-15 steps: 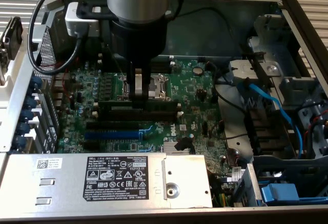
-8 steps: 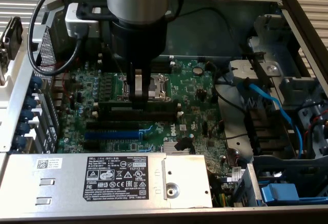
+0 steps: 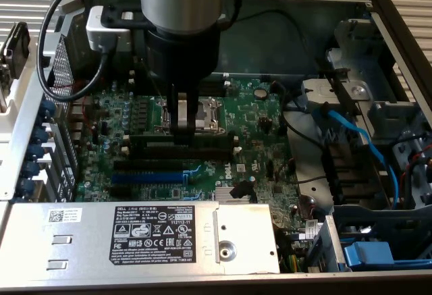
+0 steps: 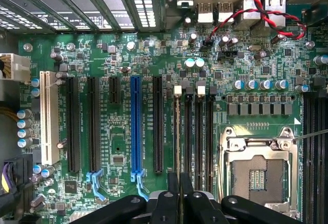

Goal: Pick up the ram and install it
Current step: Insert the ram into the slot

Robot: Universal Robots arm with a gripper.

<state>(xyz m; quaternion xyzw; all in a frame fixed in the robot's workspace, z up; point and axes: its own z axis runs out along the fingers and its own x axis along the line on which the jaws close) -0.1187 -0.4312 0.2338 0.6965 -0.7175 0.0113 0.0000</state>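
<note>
Off toward the exterior view's left of your pincer (image 3: 183, 126), the blue slot (image 3: 150, 175) lies on the green motherboard (image 3: 260, 123), between the pincer and the labelled power supply (image 3: 162, 234). Your pincer hangs straight down inside the open case (image 3: 378, 18), and its fingers are pressed in on the ram (image 3: 210, 142), pinching it near its middle. The ram stands on edge, lined up along the black slots (image 4: 198, 131) directly beneath the pincer. In the wrist view you see it edge-on as a thin line running out from between the fingers (image 4: 172, 190), over the black slot farthest from the CPU socket (image 4: 259, 175), with the other black slots just beside it. You cannot tell whether it is seated in that slot. In the exterior view the CPU socket sits just behind the pincer, and well off to the exterior view's right of the pincer a blue cable (image 3: 358, 140) curves across the case
</note>
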